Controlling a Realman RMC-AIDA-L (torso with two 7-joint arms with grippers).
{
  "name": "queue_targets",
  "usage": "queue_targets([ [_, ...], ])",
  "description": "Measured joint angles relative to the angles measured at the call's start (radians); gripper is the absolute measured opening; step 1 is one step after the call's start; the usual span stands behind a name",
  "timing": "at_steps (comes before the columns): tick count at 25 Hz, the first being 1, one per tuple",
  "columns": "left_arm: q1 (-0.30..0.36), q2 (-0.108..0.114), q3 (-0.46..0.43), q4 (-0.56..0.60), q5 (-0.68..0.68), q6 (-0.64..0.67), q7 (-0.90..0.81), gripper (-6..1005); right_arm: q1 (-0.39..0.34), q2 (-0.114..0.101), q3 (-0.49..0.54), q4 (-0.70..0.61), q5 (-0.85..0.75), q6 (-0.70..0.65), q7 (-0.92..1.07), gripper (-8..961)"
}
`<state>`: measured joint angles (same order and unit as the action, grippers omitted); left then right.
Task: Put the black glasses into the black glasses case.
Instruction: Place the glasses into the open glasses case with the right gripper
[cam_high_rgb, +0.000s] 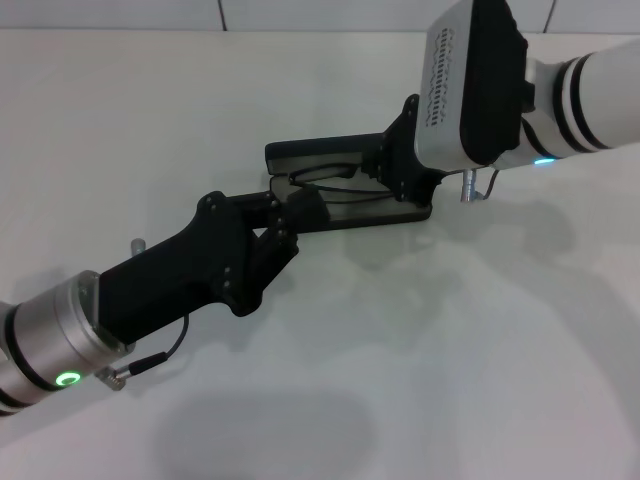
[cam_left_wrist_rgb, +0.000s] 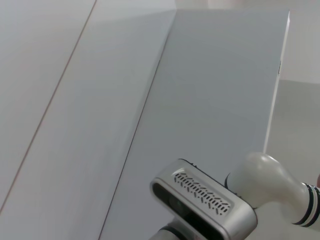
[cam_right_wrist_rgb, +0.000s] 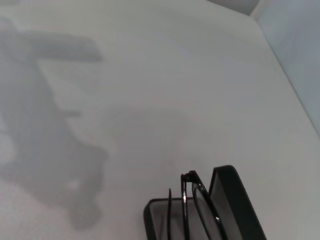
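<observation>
A plain white table (cam_high_rgb: 420, 380) carries everything. Directly on it, toward the far middle, lies the open black glasses case (cam_high_rgb: 345, 210), its base flat on the surface and its lid (cam_high_rgb: 320, 150) raised on the far side. Soft grey shadows fall across the near part of the tabletop

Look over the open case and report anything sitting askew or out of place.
The black glasses are not seated flat: they stand up out of the open black glasses case, one end poking above its rim. The left end effector is raised away from the case and the right end effector is near it.
</observation>
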<state>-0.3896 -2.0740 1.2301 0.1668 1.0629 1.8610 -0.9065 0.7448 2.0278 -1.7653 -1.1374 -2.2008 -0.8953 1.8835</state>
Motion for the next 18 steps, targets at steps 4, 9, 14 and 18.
queue_targets([
  [4, 0.0, 0.0, 0.0, 0.0, 0.0, -0.007, 0.0, 47, 0.007, 0.0, -0.015, 0.035, -0.001, 0.043, 0.0, 29],
  [9, -0.003, -0.002, 0.0, 0.002, 0.0, -0.016, 0.0, 47, 0.026, 0.0, -0.029, 0.083, 0.003, 0.08, 0.001, 30],
  [14, -0.008, -0.002, 0.0, 0.004, 0.0, -0.018, 0.0, 47, 0.036, 0.0, -0.054, 0.1, 0.006, 0.107, 0.0, 36],
  [18, -0.008, -0.002, 0.0, 0.006, 0.0, -0.026, 0.0, 47, 0.039, 0.0, -0.073, 0.101, 0.007, 0.12, 0.0, 41],
])
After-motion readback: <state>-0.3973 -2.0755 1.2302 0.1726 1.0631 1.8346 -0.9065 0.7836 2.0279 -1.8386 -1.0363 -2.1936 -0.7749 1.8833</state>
